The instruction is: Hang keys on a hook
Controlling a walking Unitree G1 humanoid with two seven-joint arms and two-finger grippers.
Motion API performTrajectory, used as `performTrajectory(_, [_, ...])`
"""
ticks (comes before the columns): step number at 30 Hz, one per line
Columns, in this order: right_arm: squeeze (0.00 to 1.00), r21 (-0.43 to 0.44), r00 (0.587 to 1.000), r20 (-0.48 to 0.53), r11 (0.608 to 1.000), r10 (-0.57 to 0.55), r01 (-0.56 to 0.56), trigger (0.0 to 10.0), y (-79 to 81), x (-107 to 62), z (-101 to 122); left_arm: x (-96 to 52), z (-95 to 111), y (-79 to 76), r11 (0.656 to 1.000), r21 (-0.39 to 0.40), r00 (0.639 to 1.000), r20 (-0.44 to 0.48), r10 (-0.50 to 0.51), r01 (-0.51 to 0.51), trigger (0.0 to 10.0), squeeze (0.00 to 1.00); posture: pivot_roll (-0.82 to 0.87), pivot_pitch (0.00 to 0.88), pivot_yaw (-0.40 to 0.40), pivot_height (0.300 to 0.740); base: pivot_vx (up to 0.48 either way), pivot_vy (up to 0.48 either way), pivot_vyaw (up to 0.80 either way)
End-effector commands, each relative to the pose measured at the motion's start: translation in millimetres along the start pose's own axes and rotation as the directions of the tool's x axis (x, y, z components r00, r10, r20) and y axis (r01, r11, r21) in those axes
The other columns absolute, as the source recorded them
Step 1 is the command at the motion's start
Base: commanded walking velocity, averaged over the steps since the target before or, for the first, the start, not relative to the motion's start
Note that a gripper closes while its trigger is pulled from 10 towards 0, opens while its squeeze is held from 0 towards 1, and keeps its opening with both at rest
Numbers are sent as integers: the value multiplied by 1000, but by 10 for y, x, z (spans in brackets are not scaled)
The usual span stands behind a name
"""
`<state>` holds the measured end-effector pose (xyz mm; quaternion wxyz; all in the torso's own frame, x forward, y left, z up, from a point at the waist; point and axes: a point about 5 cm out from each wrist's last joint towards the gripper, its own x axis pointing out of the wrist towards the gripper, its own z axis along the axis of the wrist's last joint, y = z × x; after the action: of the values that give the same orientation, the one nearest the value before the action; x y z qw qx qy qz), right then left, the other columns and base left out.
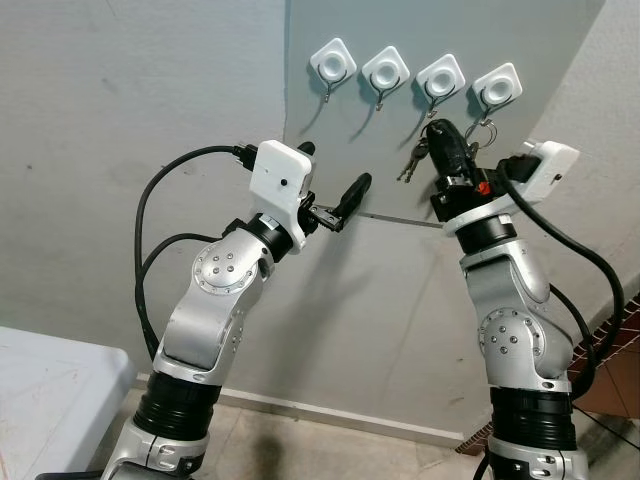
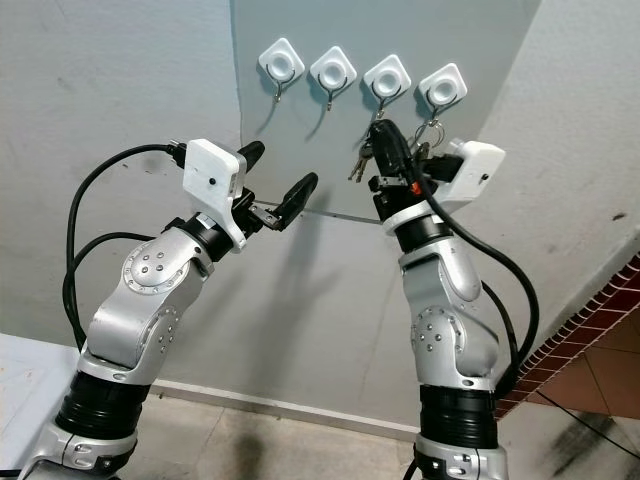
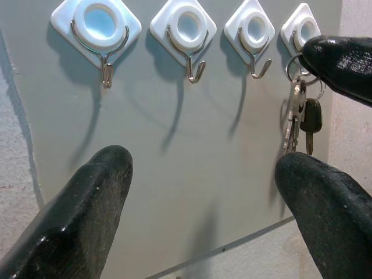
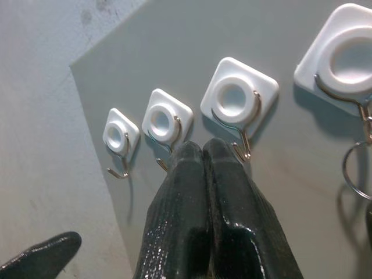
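Four white diamond-shaped wall hooks (image 1: 414, 73) line the grey panel; the silver key bunch on its ring (image 3: 301, 116) hangs at the hook furthest right; the right gripper (image 1: 447, 140), arm raised upright, sits just below it, fingers pressed together, holding a bunch of keys by its ring; the left gripper (image 1: 333, 183), forearm angled upward toward the hooks, fingers spread wide.

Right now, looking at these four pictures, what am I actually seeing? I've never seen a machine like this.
It is a humanoid robot with two silver arms. Two pictures come from its head cameras, and the other two from a camera on each wrist. It faces a grey panel on a wall with four white hooks. The left gripper is open and holds nothing. The right gripper, fingers together, is up at the hooks, and a bunch of keys dangles beside it. Whether the keys are already hooked is unclear.
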<state>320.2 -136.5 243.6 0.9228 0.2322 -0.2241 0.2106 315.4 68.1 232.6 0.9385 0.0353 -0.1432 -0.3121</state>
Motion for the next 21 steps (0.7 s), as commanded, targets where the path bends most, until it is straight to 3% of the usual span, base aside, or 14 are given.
performTrajectory(1, [0,-1,999,37,1000,14,-13,10000,19,76,94,45,80,-39,999,10,999,17,-33,33,10000,0,-70,0,-52,740,0,0,0])
performTrajectory(21, [0,28,996,68,998,-50,48,10000,-69,202,105,13,79,-15,1000,9,1000,7,-14,14,10000,0,-49,0,-58,740,0,0,0])
